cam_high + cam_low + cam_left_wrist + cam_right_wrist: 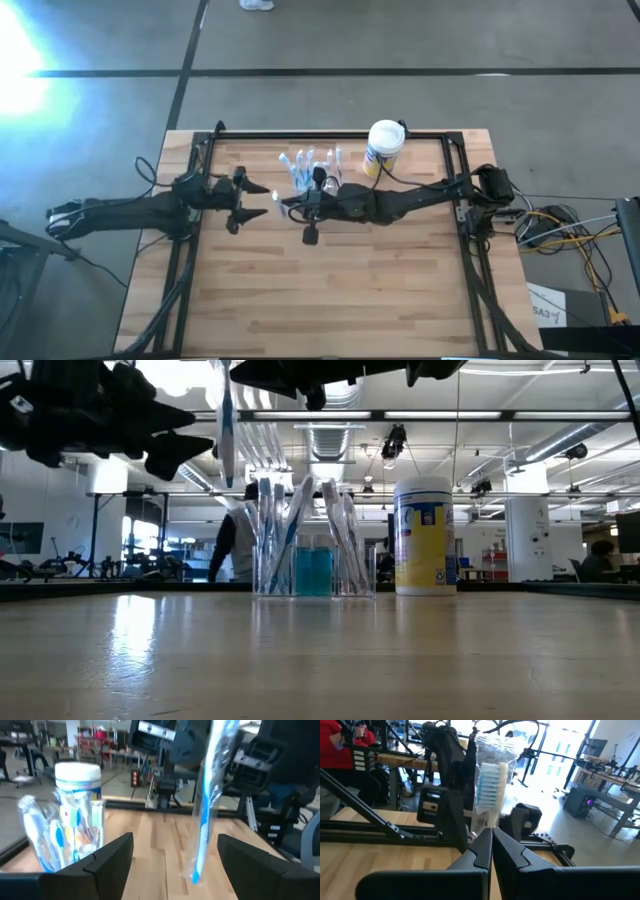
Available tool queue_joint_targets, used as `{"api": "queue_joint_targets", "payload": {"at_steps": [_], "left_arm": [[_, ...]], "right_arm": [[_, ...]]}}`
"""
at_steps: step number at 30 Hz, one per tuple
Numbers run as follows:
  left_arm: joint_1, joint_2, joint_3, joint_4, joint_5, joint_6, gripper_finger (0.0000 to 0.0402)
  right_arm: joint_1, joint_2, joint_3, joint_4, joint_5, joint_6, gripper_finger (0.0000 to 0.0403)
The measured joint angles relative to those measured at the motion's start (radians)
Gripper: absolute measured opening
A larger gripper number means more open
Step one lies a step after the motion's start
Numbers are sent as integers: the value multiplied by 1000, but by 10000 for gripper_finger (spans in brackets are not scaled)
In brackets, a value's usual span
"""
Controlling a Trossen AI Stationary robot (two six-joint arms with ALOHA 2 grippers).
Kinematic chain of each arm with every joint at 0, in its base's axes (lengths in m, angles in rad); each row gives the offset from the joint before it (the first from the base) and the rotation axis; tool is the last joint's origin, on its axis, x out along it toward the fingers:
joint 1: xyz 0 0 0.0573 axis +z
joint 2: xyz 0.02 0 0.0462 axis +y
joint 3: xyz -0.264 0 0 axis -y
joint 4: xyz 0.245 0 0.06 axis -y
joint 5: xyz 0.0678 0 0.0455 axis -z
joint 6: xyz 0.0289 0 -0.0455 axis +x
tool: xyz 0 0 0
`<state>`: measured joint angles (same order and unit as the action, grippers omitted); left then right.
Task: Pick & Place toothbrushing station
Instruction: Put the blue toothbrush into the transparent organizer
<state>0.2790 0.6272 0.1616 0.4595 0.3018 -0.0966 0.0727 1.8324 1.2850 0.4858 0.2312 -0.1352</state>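
Two hands aloft, right hand (491, 840) pinching toothbrush (487, 790)

A wrapped toothbrush (207, 802) is hanging upright just ahead of the open fingers (107, 857) of the left gripper (175, 855), touching neither. The toothbrushing station (60, 837) is standing beyond one finger, a white canister (77, 775) behind it.

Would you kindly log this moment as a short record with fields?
surface: wooden table
station: clear holder with toothbrushes, standing upright on the table
beside it: white canister, upright, apart from the holder
right end effector: shut on a wrapped toothbrush, held in the air
left end effector: open, facing the hanging toothbrush, not touching it
background: person behind the table in the low view
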Motion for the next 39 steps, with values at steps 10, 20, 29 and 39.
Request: {"api": "queue_joint_targets", "payload": {"at_steps": [10,20,29,39], "left_arm": [[-12,180,109,8,57,2,295],[-35,301,174,126,143,14,292],[-52,403,236,132,143,25,283],[-54,365,228,134,159,35,133]], "right_arm": [[0,0,0,15,5,-12,8],[-5,1,0,18,14,-26,8],[-4,1,0,11,33,-29,8],[-3,1,0,-3,33,-29,8]]}}
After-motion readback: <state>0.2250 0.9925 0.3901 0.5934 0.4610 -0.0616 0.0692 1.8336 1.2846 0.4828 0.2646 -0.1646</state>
